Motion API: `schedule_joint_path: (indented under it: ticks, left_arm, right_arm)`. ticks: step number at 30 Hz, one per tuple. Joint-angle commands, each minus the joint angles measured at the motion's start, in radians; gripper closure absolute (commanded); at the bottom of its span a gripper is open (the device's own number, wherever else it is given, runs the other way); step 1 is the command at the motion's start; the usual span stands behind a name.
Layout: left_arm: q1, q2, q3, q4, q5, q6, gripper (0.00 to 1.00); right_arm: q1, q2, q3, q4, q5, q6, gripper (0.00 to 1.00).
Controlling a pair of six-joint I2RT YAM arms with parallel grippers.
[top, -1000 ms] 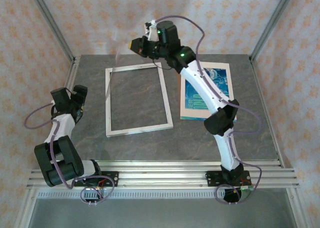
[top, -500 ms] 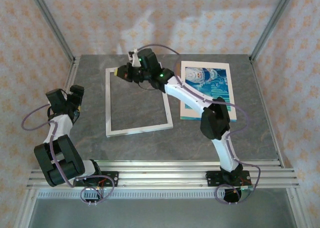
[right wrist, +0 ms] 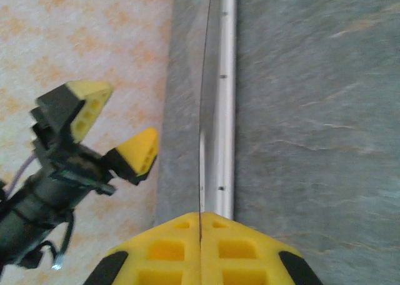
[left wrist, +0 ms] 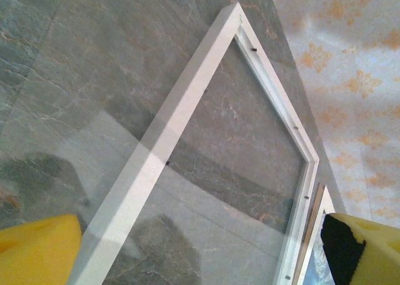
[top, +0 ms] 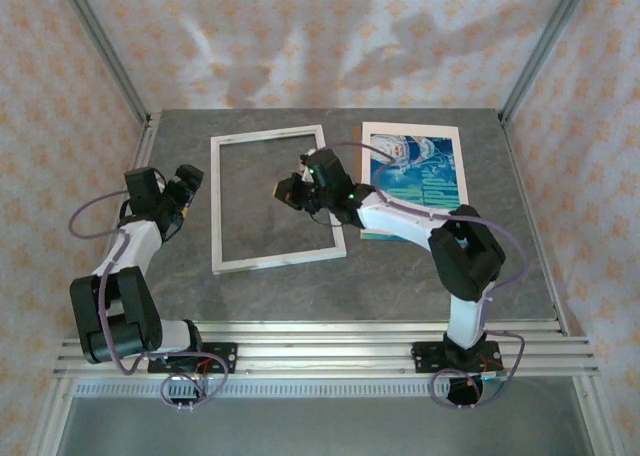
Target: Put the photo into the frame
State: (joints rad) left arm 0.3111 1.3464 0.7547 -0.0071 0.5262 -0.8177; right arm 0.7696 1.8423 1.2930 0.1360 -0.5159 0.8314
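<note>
1. Your right jaws are clenched on the edge of a thin clear sheet [right wrist: 202, 154] held over the frame [top: 265, 136]. I judge this the glazing step.
2. Your left jaws hang released just beside the frame's left border, grasping nothing.
3. The photo [top: 430, 161] lies flat on the worktop [top: 300, 296], just right of the frame.
4. Next, settle the sheet squarely, release it, then fetch the photo.

Your left arm [top: 128, 251] and right arm [top: 400, 212] wear white shells between black joint housings. Lilac cables [top: 78, 219] loop off both, running down to black base plates [top: 196, 358] on the ribbed metal rail [top: 320, 344]. Well above the rail, a green light [top: 350, 194] glows on the right arm. The fingers [right wrist: 169, 257] are yellow wedges with square recesses, black-backed.
</note>
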Motion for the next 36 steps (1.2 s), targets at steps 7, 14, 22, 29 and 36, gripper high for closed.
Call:
schedule_joint_path:
  ticks: [7, 14, 22, 29, 36]
  left_arm:
    - [-0.114, 0.082, 0.005, -0.003, -0.057, 0.029, 0.00]
    - [-0.164, 0.208, -0.011, 0.069, -0.078, 0.005, 0.00]
    - [-0.164, 0.291, 0.009, 0.053, -0.072, 0.067, 0.00]
    - [-0.164, 0.324, 0.037, 0.021, -0.070, 0.113, 0.00]
    - [-0.165, 0.333, 0.058, 0.007, -0.059, 0.129, 0.00]
  right_arm:
    - [0.000, -0.031, -0.133, 0.147, 0.144, 0.037, 1.00]
    - [0.000, -0.018, -0.206, 0.193, 0.134, 0.037, 0.99]
    - [-0.096, 0.112, -0.143, 0.279, -0.172, 0.024, 0.51]
    - [-0.158, 0.263, 0.049, 0.199, -0.336, -0.067, 0.36]
    - [-0.214, 0.380, 0.256, -0.002, -0.397, -0.206, 0.33]
